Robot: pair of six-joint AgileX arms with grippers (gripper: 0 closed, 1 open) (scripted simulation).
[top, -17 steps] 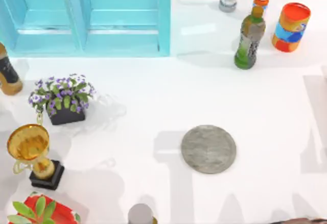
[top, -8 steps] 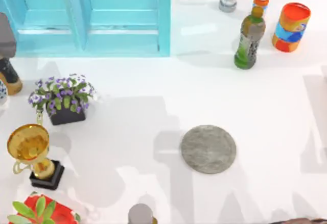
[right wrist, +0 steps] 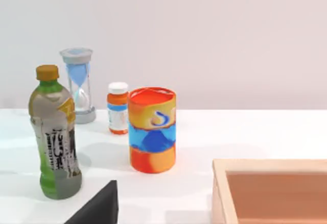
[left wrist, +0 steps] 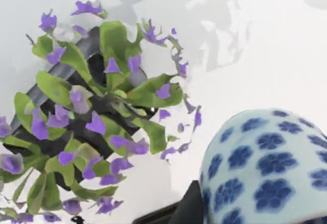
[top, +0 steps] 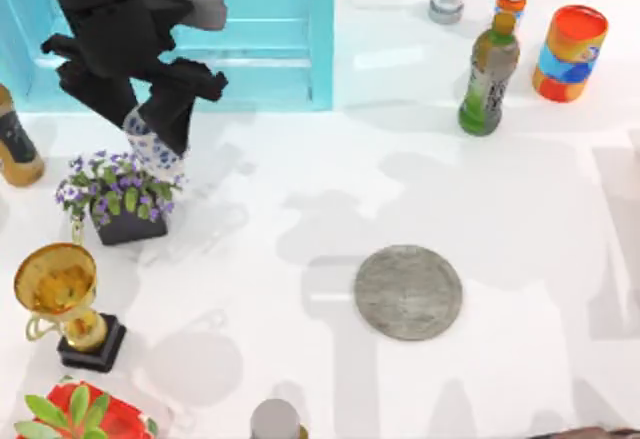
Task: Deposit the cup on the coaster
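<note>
You're looking at a rendered tabletop test scene: a plain white counter (top: 300,179) strewn with unrelated props, a turquoise cabinet (top: 200,29), trophy (top: 60,299), potted flowers (top: 120,194) and bottles (top: 488,74).

Overhead view; two close wrist views.
</note>
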